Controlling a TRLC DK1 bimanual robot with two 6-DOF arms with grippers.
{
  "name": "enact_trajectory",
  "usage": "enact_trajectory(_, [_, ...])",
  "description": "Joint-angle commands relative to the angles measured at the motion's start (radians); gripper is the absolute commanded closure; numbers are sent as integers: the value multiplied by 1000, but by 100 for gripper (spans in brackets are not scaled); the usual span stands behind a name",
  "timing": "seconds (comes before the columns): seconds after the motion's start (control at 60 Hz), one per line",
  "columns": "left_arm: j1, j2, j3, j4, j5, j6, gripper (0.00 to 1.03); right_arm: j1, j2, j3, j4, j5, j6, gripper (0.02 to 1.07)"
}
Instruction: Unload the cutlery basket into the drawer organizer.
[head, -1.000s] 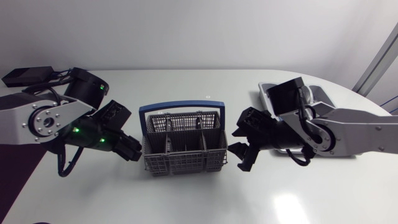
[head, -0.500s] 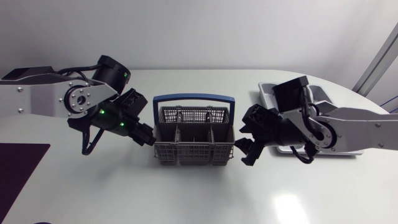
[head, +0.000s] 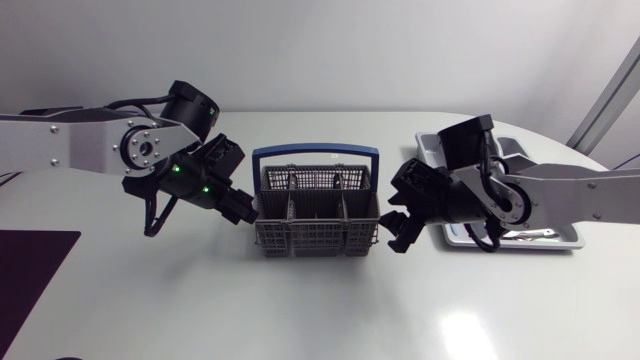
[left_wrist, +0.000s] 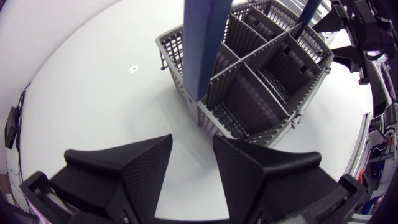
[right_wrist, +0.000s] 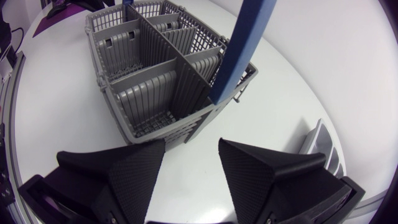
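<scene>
Cutlery basket (head: 315, 213): where does it stand?
— At the centre of the frame, upright on the white surface (head: 300, 310). It is grey mesh with inner dividers, and its blue handle (head: 315, 154) arches over the top.

— How are the arms placed around it?
— The left gripper (head: 245, 208) sits just beside the basket's left wall and the right gripper (head: 398, 230) just beside its right wall. Each wrist view shows one fingertip meeting the basket's edge, so each gripper is right up at it.

— And the state of each gripper?
— Both have their fingers spread apart with nothing between them. The basket lies ahead of each pair.

— Where is the drawer organizer (head: 512, 148)?
— At the right of the frame, partly behind the right arm. It is a silver tray, well apart from the basket.
</scene>
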Motion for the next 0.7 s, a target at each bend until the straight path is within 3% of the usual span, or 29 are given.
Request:
enact_trajectory(0.0, [-15,22,34,17,41,-12,55,22,4,17,28,-28,19,43])
enact_trajectory(0.183, [-11,13,22,16,35,-12,55,21,2,7,30,-10,10,43])
enact_trajectory(0.233, [-5,7,14,16,32,-11,50,19,-7,0,30,-5,8,42])
enact_trajectory(0.333, [31,-16,-3,16,29,-7,45,13,-39,-29,34,25,2,27])
enact_trajectory(0.45, [77,-61,-29,16,27,-1,34,-10,-94,-66,38,38,-7,12])
enact_trajectory(0.5, [98,-84,-41,16,27,0,24,-25,-117,-76,38,47,-10,7])
enact_trajectory(0.583, [123,-134,-66,16,27,0,7,-65,-165,-96,38,52,-12,7])
enact_trajectory(0.683, [152,-208,-98,16,27,-3,5,-119,-226,-121,38,52,-12,7])
